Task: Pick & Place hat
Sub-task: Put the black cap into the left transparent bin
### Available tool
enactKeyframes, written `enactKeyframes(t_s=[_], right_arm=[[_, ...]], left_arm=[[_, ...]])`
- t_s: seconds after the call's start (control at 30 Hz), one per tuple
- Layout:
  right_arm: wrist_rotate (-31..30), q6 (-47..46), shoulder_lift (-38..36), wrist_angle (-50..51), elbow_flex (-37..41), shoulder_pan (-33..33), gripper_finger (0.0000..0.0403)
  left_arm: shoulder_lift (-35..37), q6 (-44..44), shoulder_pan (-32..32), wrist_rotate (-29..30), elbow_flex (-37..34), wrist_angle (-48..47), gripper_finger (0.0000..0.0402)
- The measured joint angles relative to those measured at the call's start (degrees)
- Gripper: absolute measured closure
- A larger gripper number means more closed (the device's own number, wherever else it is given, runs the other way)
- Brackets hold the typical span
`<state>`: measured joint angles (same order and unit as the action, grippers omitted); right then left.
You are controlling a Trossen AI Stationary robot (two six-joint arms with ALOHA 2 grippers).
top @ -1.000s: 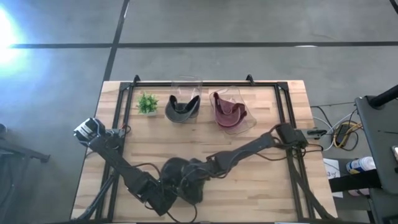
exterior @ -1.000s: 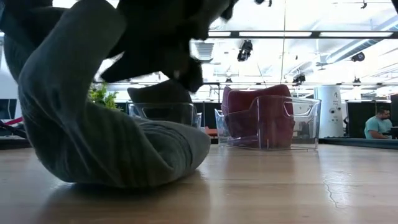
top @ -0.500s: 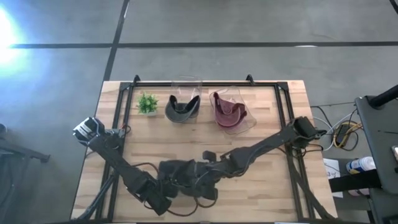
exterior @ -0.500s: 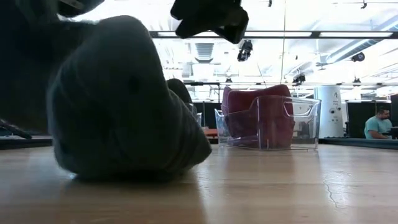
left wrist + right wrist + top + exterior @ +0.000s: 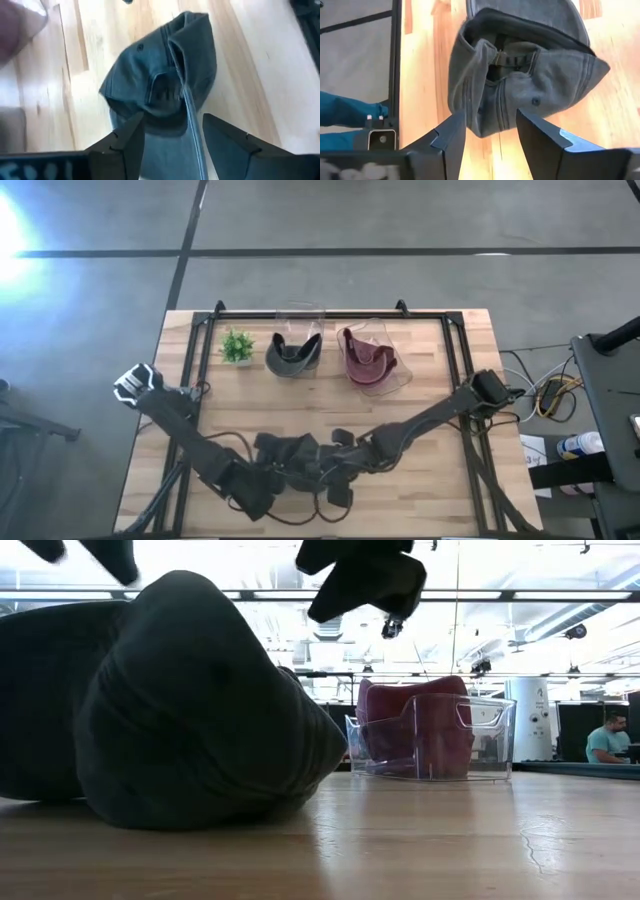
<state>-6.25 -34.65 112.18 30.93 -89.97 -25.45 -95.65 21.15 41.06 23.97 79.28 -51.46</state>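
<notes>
— Wrist views: how are the grippers seen?
— Left gripper (image 5: 172, 137) and right gripper (image 5: 490, 132) are both spread, nothing pinched, each poised over the grey hat (image 5: 165, 90).
— And the hat?
— It is found crumpled on the bench (image 5: 420, 420), near its front edge.

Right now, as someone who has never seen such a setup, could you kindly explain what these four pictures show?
Two dark robot arms work at a wooden table. One picture looks straight down, one looks level across the tabletop, and two come from cameras on the arms' wrists. A grey cap lies on the near part of the table; the left hand and right hand are both over it, open, holding nothing. Farther back stand a small plant and two clear bins, one with a dark hat, one with a maroon hat.
</notes>
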Motion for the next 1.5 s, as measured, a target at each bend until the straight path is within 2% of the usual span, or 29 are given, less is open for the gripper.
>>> enactKeyframes(t_s=[0.17,0.27,0.33,0.43,0.5,0.67,0.77,0.83,1.0,1.1,1.2,1.3,1.4,1.5], right_arm=[[-1.2,-1.8,0.0,0.5,0.3,-0.8,0.0224],[-0.7,-3.2,0.0,-2.2,0.3,-1.3,0.0225],[2.3,-4.3,0.0,-5.2,0.3,-1.4,0.0228],[8.2,-6.6,1.1,-9.7,0.2,-1.4,0.0232],[9.8,-8.1,2.6,-11.0,0.3,-1.4,0.0235],[11.1,-8.9,5.1,-16.7,0.6,-1.2,0.0236],[8.6,-9.9,7.0,-16.3,0.9,-0.3,0.0237],[4.8,-12.2,8.3,-13.2,1.4,0.4,0.0236],[-9.1,-16.6,9.4,-6.4,1.4,1.8,0.0239],[-16.7,-18.7,9.0,-0.7,1.4,2.7,0.0239],[-19.3,-19.0,7.4,2.7,1.5,3.6,0.0237],[-19.5,-17.0,5.1,4.8,1.5,3.6,0.0237],[-19.2,-17.0,3.5,6.4,1.5,3.3,0.0239],[-19.2,-18.1,2.4,6.7,1.6,3.2,0.0238]], left_arm=[[4.3,0.2,0.0,-3.4,-0.2,-7.6,0.0209],[6.6,-0.7,0.0,-2.1,-3.1,-9.9,0.0209],[7.4,-1.0,-0.4,-2.8,-6.4,-7.8,0.0209],[8.2,-1.6,-1.1,-7.4,-12.4,-3.5,0.0209],[8.2,-0.9,-1.0,-9.9,-16.5,0.5,0.0209],[8.1,2.8,-1.0,-10.3,-22.7,13.4,0.0209],[7.8,4.7,-1.3,-10.1,-23.4,19.6,0.0209],[7.5,6.3,-1.6,-9.7,-23.4,23.2,0.0209],[6.5,7.9,-2.3,-4.8,-23.4,32.7,0.0209],[6.3,9.3,-3.4,0.1,-23.1,34.0,0.0209],[6.8,10.0,-4.3,3.0,-21.1,30.2,0.0209],[8.1,13.0,-4.3,3.1,-17.8,18.1,0.0209],[9.1,24.1,-3.5,1.6,-14.7,1.9,0.0209],[11.5,39.2,-1.6,-2.1,-14.5,-5.1,0.0209]])
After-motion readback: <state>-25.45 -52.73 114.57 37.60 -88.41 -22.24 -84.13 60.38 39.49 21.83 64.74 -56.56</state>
